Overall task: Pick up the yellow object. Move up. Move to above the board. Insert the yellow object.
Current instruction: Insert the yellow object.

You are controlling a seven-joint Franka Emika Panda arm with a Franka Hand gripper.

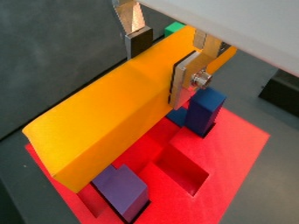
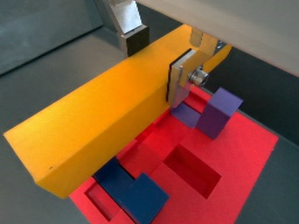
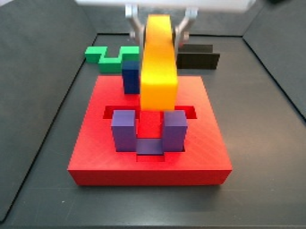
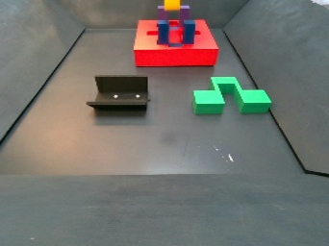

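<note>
My gripper (image 1: pixel 162 59) is shut on the yellow object (image 1: pixel 111 114), a long yellow-orange bar, near its middle; it also shows in a wrist view (image 2: pixel 162 58). In a side view the bar (image 3: pixel 159 63) is held level in the gripper (image 3: pixel 159 20), over the middle of the red board (image 3: pixel 149 154). It is still above the purple posts (image 3: pixel 124 130) and the blue post (image 3: pixel 129 77). It does not touch the board. In a side view (image 4: pixel 171 6) only the bar's lower part shows above the board (image 4: pixel 178 56); the gripper is out of frame.
A green zigzag block (image 4: pixel 232 96) lies on the dark floor away from the board; it also shows behind the board (image 3: pixel 113 55). The dark fixture (image 4: pixel 119 93) stands beside it (image 3: pixel 199 59). Grey walls enclose the floor.
</note>
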